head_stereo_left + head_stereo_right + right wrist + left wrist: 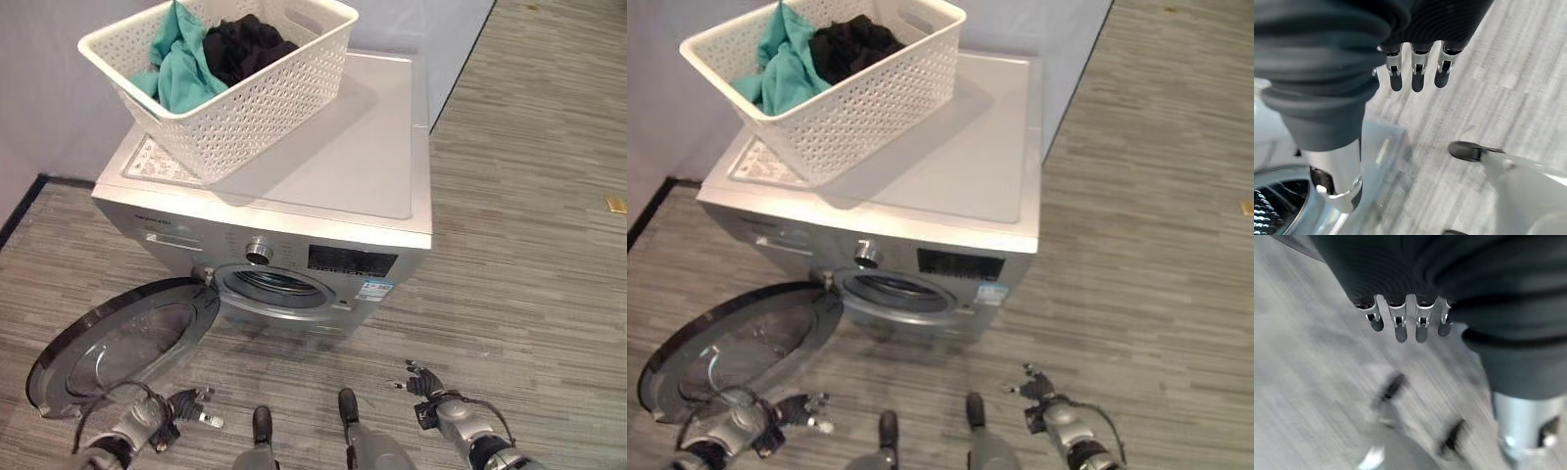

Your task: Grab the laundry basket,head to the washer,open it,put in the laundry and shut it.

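A white lattice laundry basket [230, 98] stands on top of the silver washer [333, 166], toward its back left corner. In it lie a teal cloth [181, 61] and a black cloth [245, 44]. The washer's round door [122, 343] hangs wide open to the left, and the drum opening [279, 286] is dark inside. My left hand [181, 409] hangs low in front of the open door, fingers relaxed and holding nothing. My right hand [431, 392] hangs low to the washer's front right, fingers [1418, 76] straight and empty.
The washer backs onto a pale wall [44, 108] at the left. Grey striped floor [529, 215] spreads to the right and in front. A small yellow tag [615, 205] lies on the floor at far right.
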